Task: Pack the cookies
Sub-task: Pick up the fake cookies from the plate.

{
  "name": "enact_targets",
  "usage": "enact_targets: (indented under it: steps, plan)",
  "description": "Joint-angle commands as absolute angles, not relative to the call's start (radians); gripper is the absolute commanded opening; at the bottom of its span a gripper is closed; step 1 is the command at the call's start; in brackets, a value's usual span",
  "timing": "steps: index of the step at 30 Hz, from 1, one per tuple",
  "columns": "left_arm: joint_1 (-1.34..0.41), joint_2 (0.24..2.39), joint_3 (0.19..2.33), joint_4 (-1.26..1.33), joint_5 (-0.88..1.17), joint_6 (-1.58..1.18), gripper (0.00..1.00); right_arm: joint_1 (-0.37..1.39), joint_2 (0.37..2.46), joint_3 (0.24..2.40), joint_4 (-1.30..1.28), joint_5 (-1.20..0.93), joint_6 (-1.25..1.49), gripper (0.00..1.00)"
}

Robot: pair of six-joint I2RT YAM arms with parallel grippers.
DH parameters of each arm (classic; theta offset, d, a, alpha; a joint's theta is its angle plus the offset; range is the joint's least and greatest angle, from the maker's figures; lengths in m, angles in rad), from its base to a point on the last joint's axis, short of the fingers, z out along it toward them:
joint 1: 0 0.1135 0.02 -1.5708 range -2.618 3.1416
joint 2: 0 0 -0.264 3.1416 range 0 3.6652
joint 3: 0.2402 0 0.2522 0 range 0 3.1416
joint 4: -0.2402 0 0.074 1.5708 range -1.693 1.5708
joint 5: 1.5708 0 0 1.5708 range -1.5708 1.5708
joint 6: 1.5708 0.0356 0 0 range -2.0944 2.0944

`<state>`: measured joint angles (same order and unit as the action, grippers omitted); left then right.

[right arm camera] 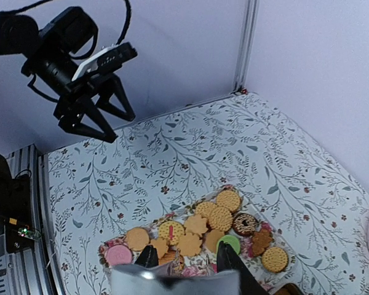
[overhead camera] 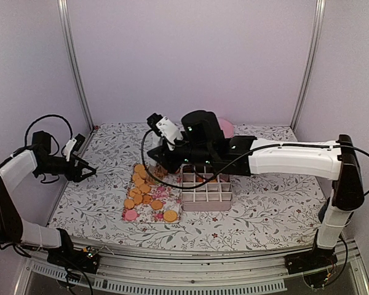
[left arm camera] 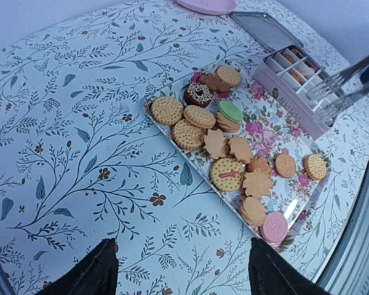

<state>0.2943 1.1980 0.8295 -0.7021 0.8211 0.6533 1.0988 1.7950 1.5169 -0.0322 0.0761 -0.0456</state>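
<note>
hovering low over the flowered tray (overhead camera: 150,214), the right end effector (right arm camera: 186,263) has its two fingers (right arm camera: 149,257) parted a moderate way, and nothing i can see is held between them, though its own wrist view cuts off the very tips. directly beneath it and just ahead lie the cookies (right arm camera: 220,218), spread flat in a loose layer with a few overlapping: mostly golden-orange rounds, one pink at the end of the tray, one green, one dark and ringed. lying flat like that they offer edges to close on from above, though for now it points nearly sideways over them. just behind it, under its own forearm, stands the divided box (overhead camera: 206,192), right beside the tray, touching or not i cannot tell. a few orange cookies already sit in some of its cells while most look unfilled, so the packing reads as early, and the short gap from tray to box makes each carry brief. farther out beyond the box lies a pink plate (overhead camera: 226,127). well apart from all this, over bare tabletop (overhead camera: 264,203), the left end effector (overhead camera: 89,173) hangs wide open and empty, probably parked there to leave the working arm room.
</note>
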Motion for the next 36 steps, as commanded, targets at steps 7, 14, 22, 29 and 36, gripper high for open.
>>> enact_targets:
  steps: [7, 14, 22, 29, 36]
  plan:
    - [0.316, 1.182, 0.824, -0.735, 0.828, 0.692, 0.74, 1.141, 2.056, 1.721, 0.039, -0.004, -0.006, 0.36]
    - [0.316, 1.182, 0.821, -0.736, 0.834, 0.698, 0.74, 1.141, 2.1, 1.724, 0.065, -0.019, 0.035, 0.36]
    - [0.317, 1.176, 0.818, -0.737, 0.834, 0.696, 0.74, 1.14, 2.147, 1.73, 0.077, -0.03, 0.056, 0.4]
    - [0.317, 1.17, 0.821, -0.738, 0.834, 0.697, 0.74, 1.14, 2.173, 1.733, 0.08, -0.044, 0.066, 0.4]
    - [0.317, 1.174, 0.824, -0.738, 0.84, 0.696, 0.74, 1.141, 2.161, 1.733, 0.082, -0.045, 0.076, 0.18]
